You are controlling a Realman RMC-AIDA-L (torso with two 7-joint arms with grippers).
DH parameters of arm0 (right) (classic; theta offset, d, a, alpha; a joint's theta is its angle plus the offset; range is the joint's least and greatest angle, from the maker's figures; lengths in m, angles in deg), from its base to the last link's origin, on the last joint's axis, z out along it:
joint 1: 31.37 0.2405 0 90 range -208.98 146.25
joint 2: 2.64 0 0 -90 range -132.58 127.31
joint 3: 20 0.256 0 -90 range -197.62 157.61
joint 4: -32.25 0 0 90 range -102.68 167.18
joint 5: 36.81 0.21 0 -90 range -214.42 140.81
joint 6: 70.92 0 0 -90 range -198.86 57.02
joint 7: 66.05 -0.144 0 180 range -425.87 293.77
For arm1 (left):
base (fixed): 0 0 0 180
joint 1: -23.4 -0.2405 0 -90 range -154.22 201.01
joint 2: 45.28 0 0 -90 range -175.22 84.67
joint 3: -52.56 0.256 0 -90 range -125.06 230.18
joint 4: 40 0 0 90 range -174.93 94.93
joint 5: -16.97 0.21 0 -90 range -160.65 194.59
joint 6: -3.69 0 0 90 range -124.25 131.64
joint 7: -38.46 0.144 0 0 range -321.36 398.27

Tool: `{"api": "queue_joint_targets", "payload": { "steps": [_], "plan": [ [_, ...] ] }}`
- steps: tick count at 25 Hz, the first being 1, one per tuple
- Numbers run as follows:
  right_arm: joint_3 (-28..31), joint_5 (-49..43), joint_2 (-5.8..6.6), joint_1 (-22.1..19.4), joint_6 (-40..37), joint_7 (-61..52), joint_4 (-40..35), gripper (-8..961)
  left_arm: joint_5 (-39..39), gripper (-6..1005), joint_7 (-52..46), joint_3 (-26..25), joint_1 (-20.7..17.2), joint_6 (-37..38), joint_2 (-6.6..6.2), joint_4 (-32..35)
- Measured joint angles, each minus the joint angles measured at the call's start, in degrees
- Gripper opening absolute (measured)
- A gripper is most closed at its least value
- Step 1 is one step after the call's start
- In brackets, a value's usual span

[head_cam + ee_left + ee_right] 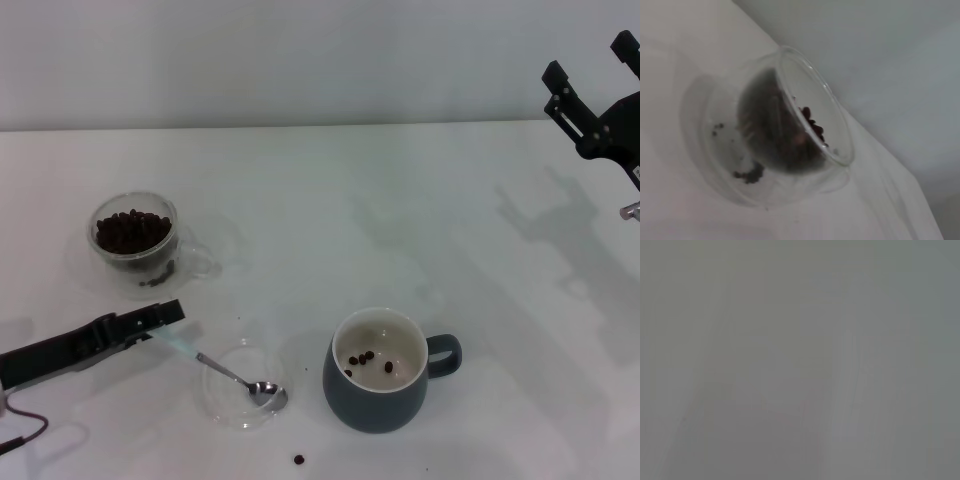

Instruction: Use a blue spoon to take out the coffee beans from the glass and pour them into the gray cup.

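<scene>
The blue spoon lies slanted, its metal bowl resting in a flat clear dish and its pale handle end at my left gripper. The left gripper lies low over the table at the front left, opening at the handle. The glass stands behind it, filled with coffee beans; it also shows in the left wrist view with beans inside. The gray cup stands at the front centre with several beans in it. My right gripper is raised at the far right, open and empty.
One loose bean lies on the white table in front of the dish and cup. The cup's handle points right. The right wrist view shows only a plain grey surface.
</scene>
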Motion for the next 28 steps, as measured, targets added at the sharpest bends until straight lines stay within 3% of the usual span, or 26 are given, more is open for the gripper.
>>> {"api": "queue_joint_targets", "payload": {
  "steps": [4, 12, 19, 26, 28],
  "plan": [
    [0.0, 0.0, 0.00, 0.0, 0.0, 0.0, 0.0, 845, 0.1, 609, 0.1, -1.1, -0.5, 0.0, -0.06, -0.1],
    [-0.7, -0.1, 0.00, 0.2, 0.0, 0.0, 0.0, 844, 0.4, 631, 1.4, -3.0, -3.4, -1.8, -1.36, 0.1],
    [-0.7, -0.1, 0.00, 0.2, 0.0, 0.0, -0.1, 844, 0.0, 629, 8.0, -8.3, -5.7, -0.1, -1.70, 3.1],
    [-0.7, -0.1, 0.05, -0.4, -0.5, 0.0, -1.8, 844, -0.1, 627, 13.7, -13.4, -8.7, 4.0, -1.01, 8.9],
    [-0.8, -0.1, 0.07, -0.6, -0.9, 0.0, -2.1, 844, -0.2, 627, 19.6, -18.3, -10.6, 6.6, -0.35, 10.6]
  ]
}}
